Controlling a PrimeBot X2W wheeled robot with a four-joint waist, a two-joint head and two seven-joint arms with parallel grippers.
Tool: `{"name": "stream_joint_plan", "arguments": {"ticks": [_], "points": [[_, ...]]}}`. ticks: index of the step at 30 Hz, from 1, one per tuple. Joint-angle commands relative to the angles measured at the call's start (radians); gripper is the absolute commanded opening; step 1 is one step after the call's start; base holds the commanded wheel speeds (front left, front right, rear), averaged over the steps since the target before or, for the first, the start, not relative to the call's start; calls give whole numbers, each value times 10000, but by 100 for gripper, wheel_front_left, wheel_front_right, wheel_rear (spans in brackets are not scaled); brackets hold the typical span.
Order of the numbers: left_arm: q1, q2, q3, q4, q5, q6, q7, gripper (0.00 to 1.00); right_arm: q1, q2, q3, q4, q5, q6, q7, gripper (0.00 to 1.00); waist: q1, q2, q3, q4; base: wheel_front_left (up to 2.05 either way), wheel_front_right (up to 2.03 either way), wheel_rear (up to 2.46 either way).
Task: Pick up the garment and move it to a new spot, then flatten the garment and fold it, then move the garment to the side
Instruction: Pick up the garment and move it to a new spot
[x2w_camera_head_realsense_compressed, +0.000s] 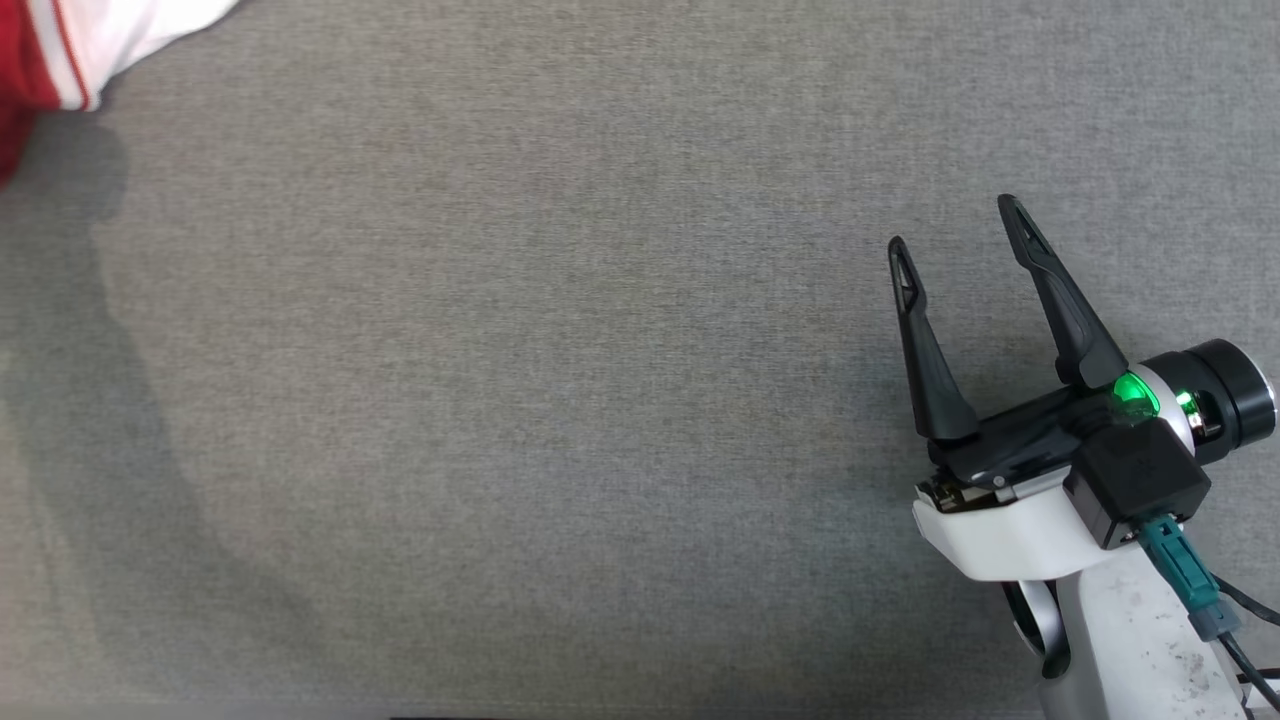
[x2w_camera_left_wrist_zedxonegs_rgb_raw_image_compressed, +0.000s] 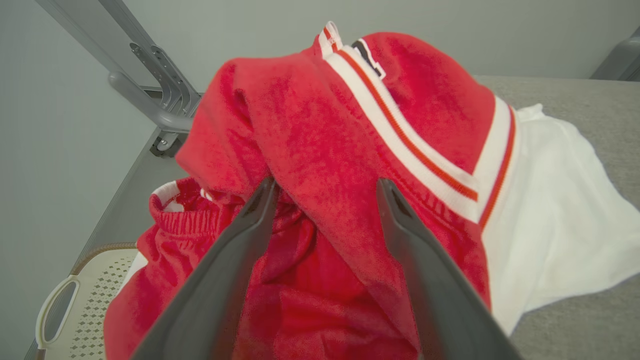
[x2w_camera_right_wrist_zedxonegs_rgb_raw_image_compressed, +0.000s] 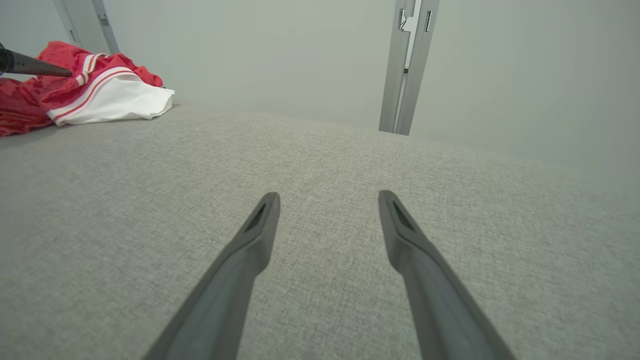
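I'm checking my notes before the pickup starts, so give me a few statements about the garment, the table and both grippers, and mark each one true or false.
1. The right gripper is open over the bare grey table, holding nothing. True.
2. The garment lies flattened in the middle of the table. False: it is a crumpled heap at the table's far left corner.
3. The left gripper is open, right at the red fabric. True.
4. The garment is plain red throughout. False: it has a white panel and white-and-red striped trim.
5. The right gripper is touching the garment. False: it is well away from it, across the table.
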Motion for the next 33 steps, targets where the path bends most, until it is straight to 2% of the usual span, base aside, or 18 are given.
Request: {"name": "stream_joint_plan", "arguments": {"ticks": [1, 5, 6, 7, 9, 14, 20, 28, 33], "points": [[-247, 76, 35, 195, -154, -7, -85, 100, -95, -14, -25, -60, 20, -6, -30, 100, 0, 0, 278, -291, 0, 0, 0], [-413, 53, -88, 637, -424, -6, -209, 100, -186, -13, -13, -33, 106, -6, -29, 100, 0, 0, 283, -357, 0, 0, 0], [-443, 13, -145, 679, -494, -6, -246, 80, -202, -13, -3, -28, 120, -6, -29, 100, 0, 0, 277, -368, 0, 0, 0], [-461, 10, -237, 721, -589, -6, -262, 44, -215, -12, 7, -23, 149, -6, -29, 100, 0, 0, 264, -377, 0, 0, 0], [-470, 96, -406, 785, -696, -7, -360, 0, -255, -12, 18, -18, 183, -6, -30, 100, 0, 0, 233, -389, 0, 0, 0], [-532, 226, -756, 895, -867, -7, -808, 0, -337, -13, 46, 95, 314, -6, -30, 100, 0, 0, -27, -440, 0, 0, 0], [-694, 730, -1335, 800, -903, -7, -1068, 0, -432, -12, 130, 370, 704, -6, -32, 100, 0, 0, -808, -610, 0, 0, 0], [-1034, 1517, -2419, -120, -736, -8, -1301, 0, -295, -12, 80, 999, 1515, -6, -31, 100, 0, 0, -2582, -1064, 0, 0, 0], [-1045, 1481, -3294, -1118, -682, -8, -977, 0, 2, -10, -56, 1366, 2010, -6, -31, 100, 0, 0, -3765, -1427, 0, 0, 0]]}}
